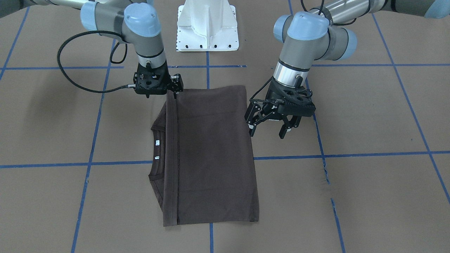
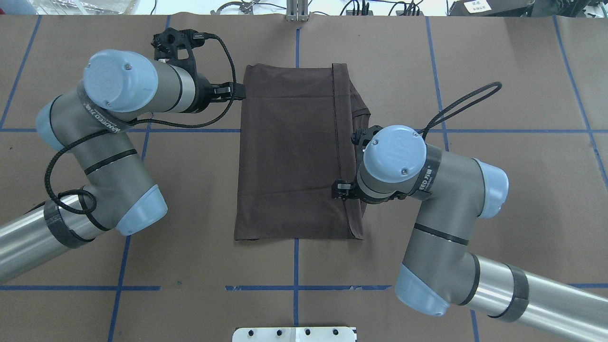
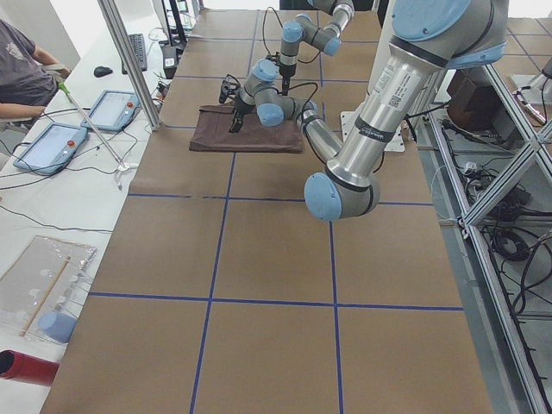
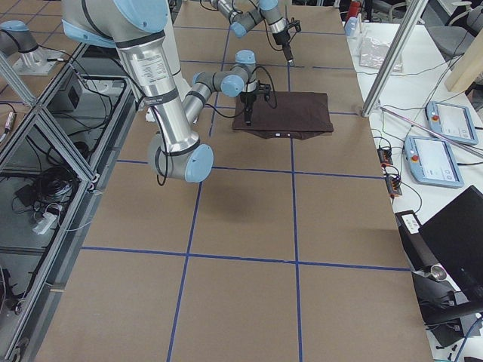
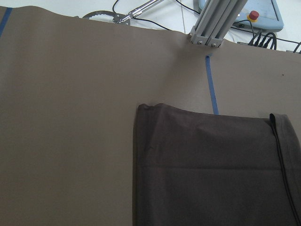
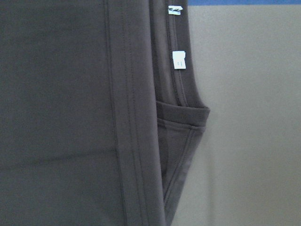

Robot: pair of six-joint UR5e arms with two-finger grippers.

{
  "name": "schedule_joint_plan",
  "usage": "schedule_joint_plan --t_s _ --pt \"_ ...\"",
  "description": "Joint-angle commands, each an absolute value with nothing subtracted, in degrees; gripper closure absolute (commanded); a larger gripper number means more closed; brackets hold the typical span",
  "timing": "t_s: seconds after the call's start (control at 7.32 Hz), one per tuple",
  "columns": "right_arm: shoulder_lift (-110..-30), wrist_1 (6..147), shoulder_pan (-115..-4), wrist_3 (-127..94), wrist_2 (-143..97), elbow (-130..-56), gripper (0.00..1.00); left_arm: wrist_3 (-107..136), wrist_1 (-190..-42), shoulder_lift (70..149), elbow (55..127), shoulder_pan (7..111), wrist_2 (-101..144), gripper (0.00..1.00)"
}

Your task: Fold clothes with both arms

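Note:
The dark brown T-shirt lies flat on the table, folded into a tall rectangle. A hemmed flap covers most of it. The collar with small white tags sticks out on the robot's right. My left gripper hangs open above the table, just off the shirt's left edge, holding nothing. My right gripper points down over the hem band near the robot-side end. Its fingers overlap into one narrow shape, but it is open. Neither wrist view shows fingers.
The white pedestal base stands at the robot's edge of the table. Blue tape lines cross the brown table cover. Beyond the far edge are an aluminium post, tablets and a seated person.

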State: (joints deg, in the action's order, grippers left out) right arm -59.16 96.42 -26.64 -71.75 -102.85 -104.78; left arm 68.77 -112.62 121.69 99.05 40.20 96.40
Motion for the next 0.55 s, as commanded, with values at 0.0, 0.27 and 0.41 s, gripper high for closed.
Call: schedule_joint_plan --t_s 0.0,0.27,0.41 --pt "-56.3 101.0 -23.8 -71.6 -102.4 -102.1 0.00 68.9 -111.8 120.2 101.1 40.0 97.3 0.00" --pt "-56.3 101.1 -22.7 -71.5 -102.6 -99.5 0.00 68.9 -111.9 120.0 101.1 39.9 97.4 0.00" --pt "-56.6 101.2 -22.5 -71.0 -102.8 -99.1 0.00 68.9 -111.9 120.0 101.0 39.8 97.4 0.00"
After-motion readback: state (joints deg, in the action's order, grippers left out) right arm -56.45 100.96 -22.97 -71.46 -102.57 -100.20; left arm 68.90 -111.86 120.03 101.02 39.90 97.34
